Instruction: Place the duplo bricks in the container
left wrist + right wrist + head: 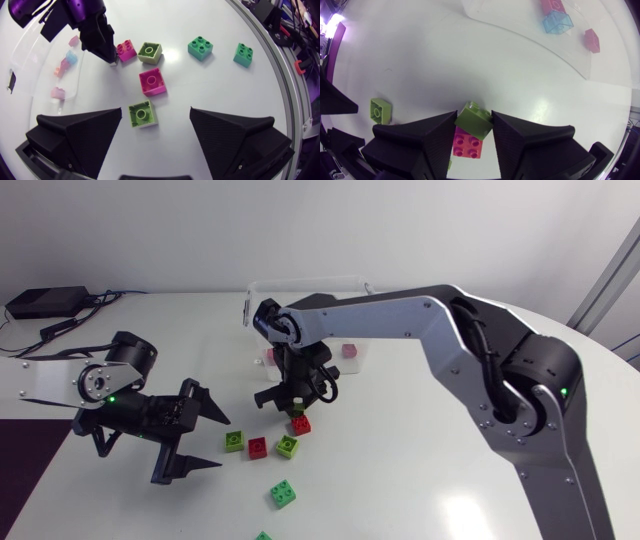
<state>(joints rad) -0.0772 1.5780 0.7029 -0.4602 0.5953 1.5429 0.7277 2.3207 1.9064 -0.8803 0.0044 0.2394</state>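
Above the white table (pixel 400 480), the left gripper (pixel 218 442) moves with its fingers apart beside several loose duplo bricks (pixel 258 447). The right gripper (pixel 474 117) is clamped on an olive-green brick (pixel 475 123) close by a red brick (pixel 300 424). The clear container (pixel 300 284) behind holds only a few bricks, so most of the job seems left.
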